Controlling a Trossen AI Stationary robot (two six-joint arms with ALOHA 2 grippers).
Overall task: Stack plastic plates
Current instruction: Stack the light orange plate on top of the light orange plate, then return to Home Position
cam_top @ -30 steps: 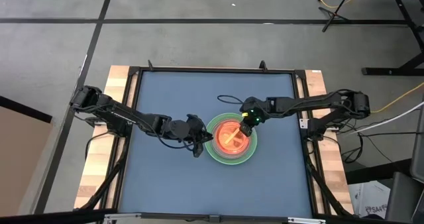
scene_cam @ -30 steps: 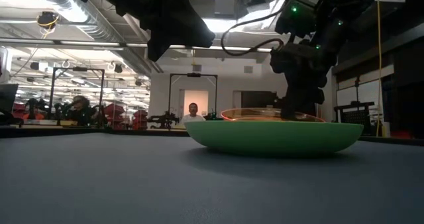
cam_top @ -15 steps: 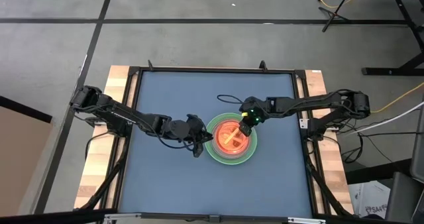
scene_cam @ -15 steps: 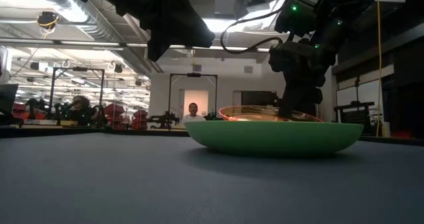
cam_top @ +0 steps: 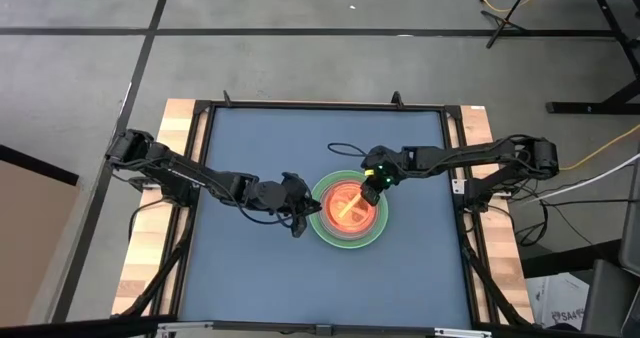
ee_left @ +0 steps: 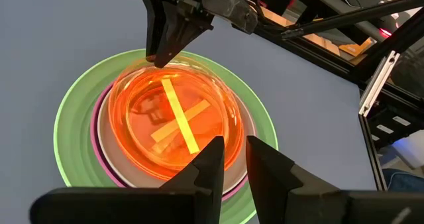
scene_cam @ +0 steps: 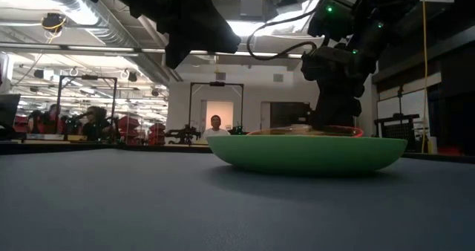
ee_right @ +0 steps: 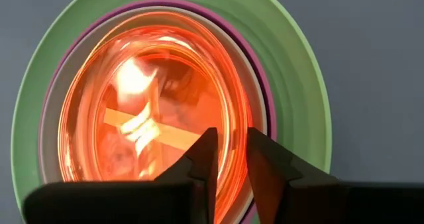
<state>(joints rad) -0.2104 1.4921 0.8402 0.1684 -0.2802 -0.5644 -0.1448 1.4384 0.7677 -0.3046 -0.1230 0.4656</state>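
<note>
While orange plates (ee_left: 173, 128) nest in the green plate (ee_left: 69, 128), both arms' fingers stand slightly apart.

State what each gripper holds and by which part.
Right gripper straddles the top orange plate rim; whether it grips cannot be told. Left gripper holds nothing.

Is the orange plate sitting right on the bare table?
No, the orange plate sits on top of a stack, with a pale plate, a magenta plate and the big green plate under it.
</note>
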